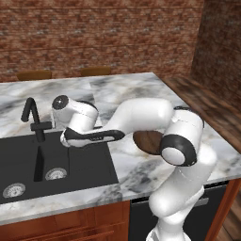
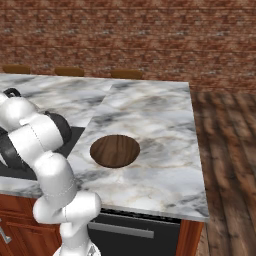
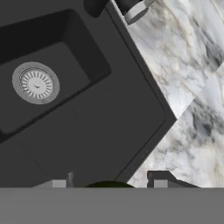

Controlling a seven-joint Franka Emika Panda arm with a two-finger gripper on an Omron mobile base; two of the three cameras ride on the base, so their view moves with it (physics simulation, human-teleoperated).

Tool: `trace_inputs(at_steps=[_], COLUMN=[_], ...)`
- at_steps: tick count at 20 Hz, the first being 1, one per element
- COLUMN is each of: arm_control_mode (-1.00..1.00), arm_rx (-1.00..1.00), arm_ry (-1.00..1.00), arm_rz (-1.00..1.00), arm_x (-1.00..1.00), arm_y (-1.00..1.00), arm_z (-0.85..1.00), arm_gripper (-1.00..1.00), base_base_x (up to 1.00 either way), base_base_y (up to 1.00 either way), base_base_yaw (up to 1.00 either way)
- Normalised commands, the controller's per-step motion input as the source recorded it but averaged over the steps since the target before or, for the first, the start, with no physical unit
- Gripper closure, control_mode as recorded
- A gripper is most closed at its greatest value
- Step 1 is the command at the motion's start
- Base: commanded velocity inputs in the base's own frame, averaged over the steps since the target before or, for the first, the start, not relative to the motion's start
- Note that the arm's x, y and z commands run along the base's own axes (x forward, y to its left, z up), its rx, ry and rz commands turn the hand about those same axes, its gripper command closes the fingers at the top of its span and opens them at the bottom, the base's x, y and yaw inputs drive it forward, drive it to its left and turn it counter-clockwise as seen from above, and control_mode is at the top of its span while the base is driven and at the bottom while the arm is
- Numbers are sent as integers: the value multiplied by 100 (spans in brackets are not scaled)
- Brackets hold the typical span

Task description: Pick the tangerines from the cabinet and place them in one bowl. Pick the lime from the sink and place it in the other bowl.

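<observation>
The dark-green lime [image 3: 111, 186] shows as a rounded top between my two fingertips [image 3: 159, 180] at the bottom of the hand view. My gripper [image 3: 109, 182] is shut on it, over the black sink [image 3: 109, 113] near its right wall. Whether the lime touches the basin floor is hidden. In the left base view my arm reaches left over the sink [image 1: 84, 164], with the hand low by the back right corner. The dark brown bowl [image 2: 115, 150] sits on the marble counter to the right of the sink, partly behind my arm [image 1: 147, 141]. The tangerines and the cabinet are out of view.
An angular black faucet [image 1: 33, 117] stands behind the basins, with steel drains [image 1: 55, 174] in the floor. The marble island [image 2: 160, 120] drops off at the right to a wooden floor. Chair backs [image 1: 34, 74] line the far side.
</observation>
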Motion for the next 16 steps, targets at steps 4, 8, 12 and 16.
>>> trace_inputs(at_steps=[4,8,12,16], arm_control_mode=[-100,-100,-100,-100], arm_rx=[0,1,2,8], arm_ry=[-3,-1,0,0], arm_rz=[-6,-6,-7,-8], arm_x=[-15,-4,0,0], arm_y=[-67,-70,-77,-87], arm_z=[67,37,10,3], arm_gripper=[100,100,100,100], base_base_x=[0,0,0,0], base_base_y=[0,0,0,0], base_base_yaw=[0,0,0,0])
